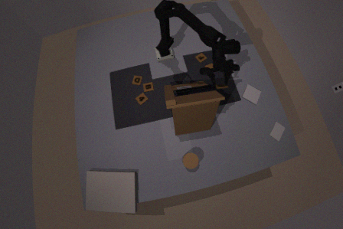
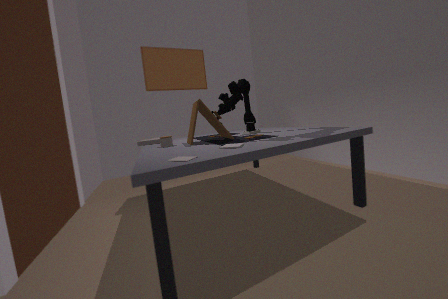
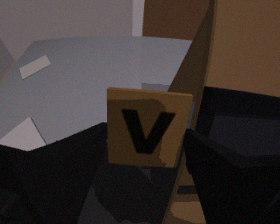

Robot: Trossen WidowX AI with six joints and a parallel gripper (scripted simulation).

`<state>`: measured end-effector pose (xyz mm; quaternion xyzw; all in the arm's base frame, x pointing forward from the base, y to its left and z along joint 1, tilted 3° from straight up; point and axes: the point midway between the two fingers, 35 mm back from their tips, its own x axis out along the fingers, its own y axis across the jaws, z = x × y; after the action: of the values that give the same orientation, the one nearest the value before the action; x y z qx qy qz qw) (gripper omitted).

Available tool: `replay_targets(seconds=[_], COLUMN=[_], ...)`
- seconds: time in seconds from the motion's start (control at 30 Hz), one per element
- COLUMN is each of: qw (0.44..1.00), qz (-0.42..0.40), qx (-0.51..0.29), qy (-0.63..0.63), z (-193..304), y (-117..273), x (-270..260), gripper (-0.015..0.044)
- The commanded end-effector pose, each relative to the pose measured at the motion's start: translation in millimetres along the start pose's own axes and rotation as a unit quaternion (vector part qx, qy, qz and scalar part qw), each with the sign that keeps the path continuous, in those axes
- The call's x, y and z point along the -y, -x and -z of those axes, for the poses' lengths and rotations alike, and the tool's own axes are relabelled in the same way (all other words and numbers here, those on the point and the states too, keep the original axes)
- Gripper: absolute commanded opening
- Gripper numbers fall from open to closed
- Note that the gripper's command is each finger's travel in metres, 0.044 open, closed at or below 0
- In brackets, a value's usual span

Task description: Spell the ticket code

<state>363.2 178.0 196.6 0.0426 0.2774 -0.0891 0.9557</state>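
My gripper (image 1: 221, 83) (image 3: 146, 131) is shut on an orange tile marked V (image 3: 148, 150), upright in the wrist view. It holds the tile beside the right-hand edge of the wooden board (image 1: 196, 119) (image 2: 215, 121) (image 3: 251, 45), above the table. The board's dark rail (image 1: 193, 89) (image 3: 251, 102) lies to the right of the tile in the wrist view. Three loose tiles (image 1: 137, 80) (image 1: 148, 86) (image 1: 142, 99) lie left of the board. Two more tiles (image 1: 200, 57) (image 1: 209, 65) lie near the arm, the second partly hidden. The ticket's print cannot be read, and tiles in the rail cannot be made out.
A dark mat (image 1: 126, 111) lies under the board and loose tiles. White cards (image 1: 252, 94) (image 1: 277, 131) lie right of the board, also in the wrist view (image 3: 35, 67) (image 3: 23, 137). A round tan-topped object (image 1: 191, 161) and a pale box (image 1: 111, 191) stand beyond the board.
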Motion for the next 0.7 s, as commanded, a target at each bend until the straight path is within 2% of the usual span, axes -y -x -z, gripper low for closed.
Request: replay_targets(seconds=[0.0, 0.67], qw=[1.0, 1.0], qz=[-0.002, -0.001], qx=[-0.001, -0.001], qy=[0.002, 0.003], z=[1.6, 1.4], y=[0.2, 0.0], x=[2.7, 12.7], gripper=[0.0, 0.0])
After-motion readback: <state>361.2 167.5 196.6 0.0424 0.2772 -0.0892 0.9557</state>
